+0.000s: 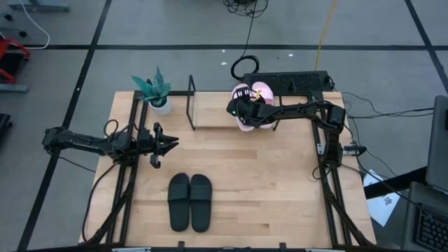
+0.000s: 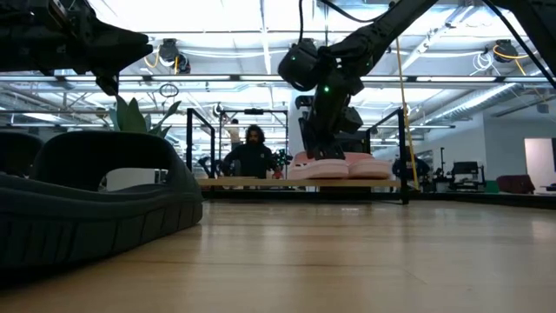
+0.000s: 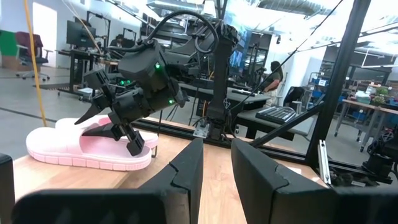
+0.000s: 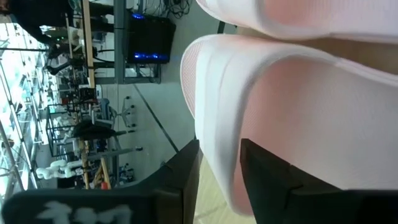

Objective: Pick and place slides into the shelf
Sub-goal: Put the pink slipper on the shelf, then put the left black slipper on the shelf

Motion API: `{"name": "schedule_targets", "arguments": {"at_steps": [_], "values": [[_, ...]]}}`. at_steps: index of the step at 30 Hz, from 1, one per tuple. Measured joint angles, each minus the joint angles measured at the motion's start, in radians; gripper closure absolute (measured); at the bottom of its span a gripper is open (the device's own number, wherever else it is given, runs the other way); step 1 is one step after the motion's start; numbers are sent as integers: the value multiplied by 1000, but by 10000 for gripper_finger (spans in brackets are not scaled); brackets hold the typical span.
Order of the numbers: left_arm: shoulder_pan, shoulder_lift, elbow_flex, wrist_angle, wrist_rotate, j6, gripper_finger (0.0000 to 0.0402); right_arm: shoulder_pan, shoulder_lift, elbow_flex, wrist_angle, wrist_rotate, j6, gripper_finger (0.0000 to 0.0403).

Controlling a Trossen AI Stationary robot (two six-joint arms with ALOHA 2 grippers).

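Two black slides (image 1: 190,202) wait on the table in your high view, well apart from the shelf (image 1: 210,110), where the right gripper (image 1: 241,110) is over the pink slides (image 1: 246,92). Low view: both pink slides rest on the board. Left wrist view: its jaws look spread, releasing. Next, lift clear; the left gripper (image 1: 164,143), narrowly parted and empty, can fetch a black one.
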Motion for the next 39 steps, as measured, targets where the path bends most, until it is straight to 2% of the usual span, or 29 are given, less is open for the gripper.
{"name": "schedule_targets", "arguments": {"at_steps": [19,32,36,39], "values": [[0,0,0,0,26,2,314,33,-22,0,-8,5,8,293],[0,0,0,2,26,1,314,77,-161,0,-16,6,-175,293],[0,-1,0,14,47,-11,314,130,-245,0,40,-16,-330,293],[0,0,0,25,115,-19,314,183,-324,0,124,-89,-483,293]]}}
